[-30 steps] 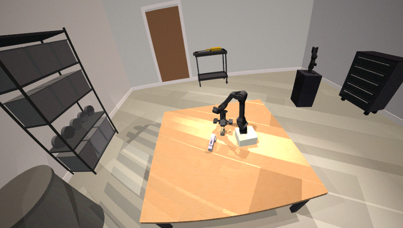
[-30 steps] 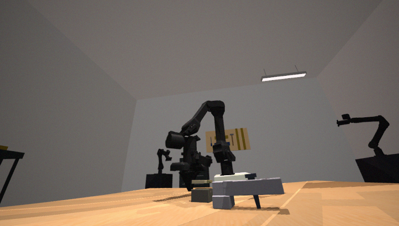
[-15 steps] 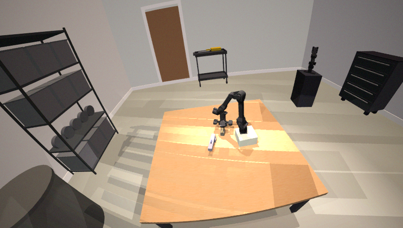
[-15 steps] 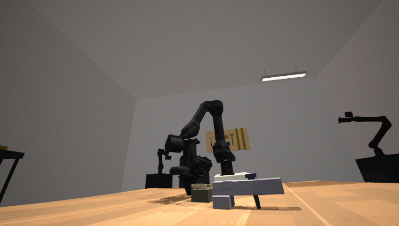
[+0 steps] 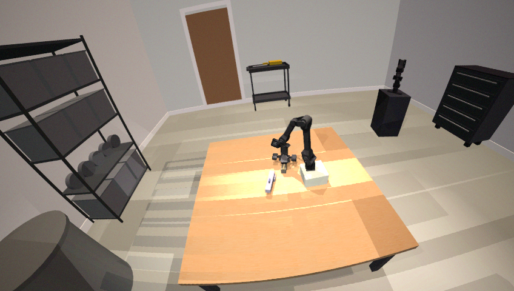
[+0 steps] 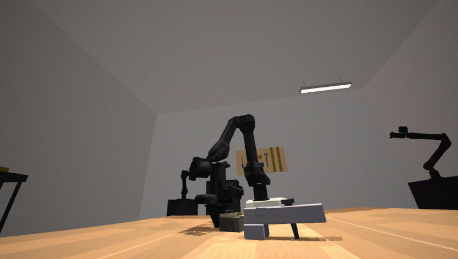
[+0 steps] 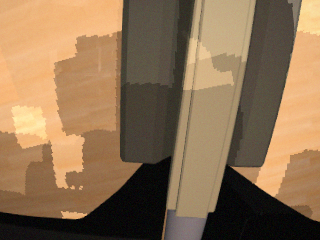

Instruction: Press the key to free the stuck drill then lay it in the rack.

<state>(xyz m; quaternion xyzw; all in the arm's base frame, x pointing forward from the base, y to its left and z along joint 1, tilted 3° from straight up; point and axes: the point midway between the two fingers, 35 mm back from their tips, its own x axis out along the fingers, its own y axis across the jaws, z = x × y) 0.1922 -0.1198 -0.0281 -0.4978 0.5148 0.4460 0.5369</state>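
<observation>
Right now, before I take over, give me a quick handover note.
Gripper: shut on the drill, apparently the pale bar with a lavender end.
Places: drill between the walls of the grey rack; key in the lavender holder, poking out below.
Done: drill out; key press presumably done.
Left: check seating, which I can't confirm, then release and withdraw.

From my remote post, I am seeing bright patches and jagged shadows crossing the wooden surface [image 5: 288,237] [image 6: 144,246] [image 7: 30,60], while a ceiling lamp [image 6: 326,88] is glowing above dim walls.
</observation>
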